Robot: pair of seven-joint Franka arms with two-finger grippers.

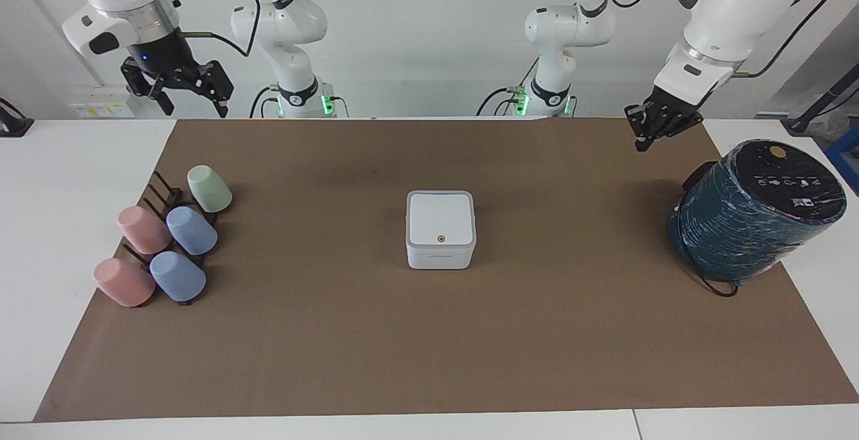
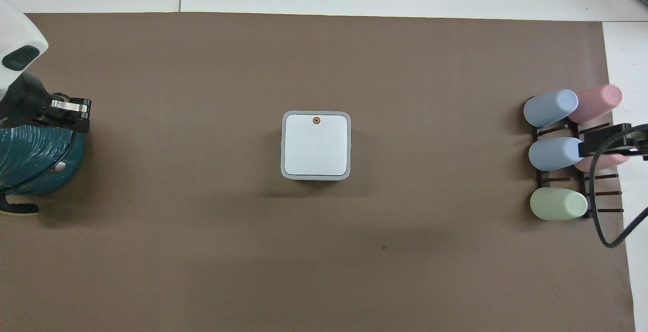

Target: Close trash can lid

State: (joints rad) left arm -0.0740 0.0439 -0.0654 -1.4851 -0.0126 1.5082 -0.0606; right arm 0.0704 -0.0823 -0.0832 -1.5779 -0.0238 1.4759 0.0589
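Observation:
The small white trash can (image 1: 440,255) stands at the middle of the brown mat, also in the overhead view (image 2: 281,144). Its lid (image 1: 440,217) lies flat and shut on top, orange dot up, as the overhead view (image 2: 315,144) shows too. My left gripper (image 1: 645,137) is shut and empty, up in the air beside the teal appliance, well apart from the can; in the overhead view (image 2: 71,114) it hangs over the appliance's edge. My right gripper (image 1: 194,108) is open and empty, waiting high over the cup rack (image 2: 610,142).
A large dark teal cylindrical appliance (image 1: 755,208) stands upright at the left arm's end of the mat. A dark rack (image 1: 164,198) with several pastel cups (image 1: 191,231) sits at the right arm's end. The brown mat (image 1: 429,346) covers most of the table.

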